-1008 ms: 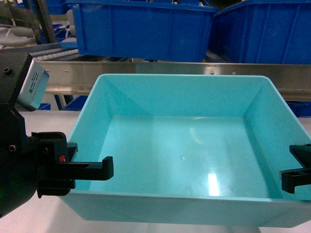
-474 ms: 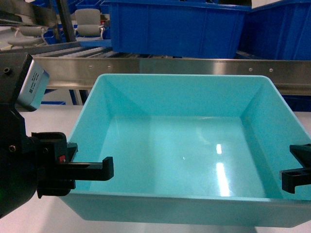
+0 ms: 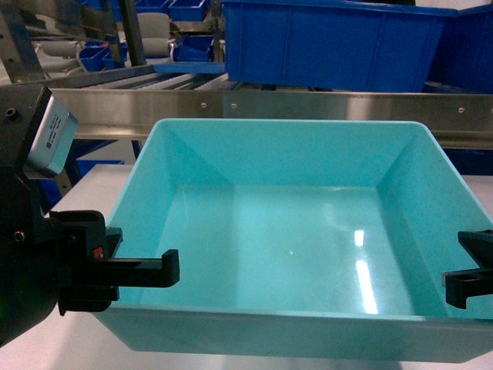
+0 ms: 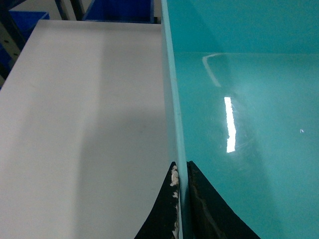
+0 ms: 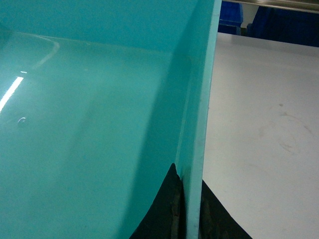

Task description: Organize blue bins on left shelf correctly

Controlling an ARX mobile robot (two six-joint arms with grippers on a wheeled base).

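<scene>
At lower left of the head view, left gripper (image 3: 142,270) pinching the turquoise bin's (image 3: 293,231) left wall, right gripper (image 5: 188,211) clamped on its right wall at lower right, bin apparently just above the white counter (image 4: 75,124), steel shelf beam (image 3: 254,104) and deep-blue crates (image 3: 331,42) across the top.

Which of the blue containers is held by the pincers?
The light turquoise bin in front: both wrist views show pincer fingers clamping its side walls. The dark blue crates sit behind on the shelf, untouched.
</scene>
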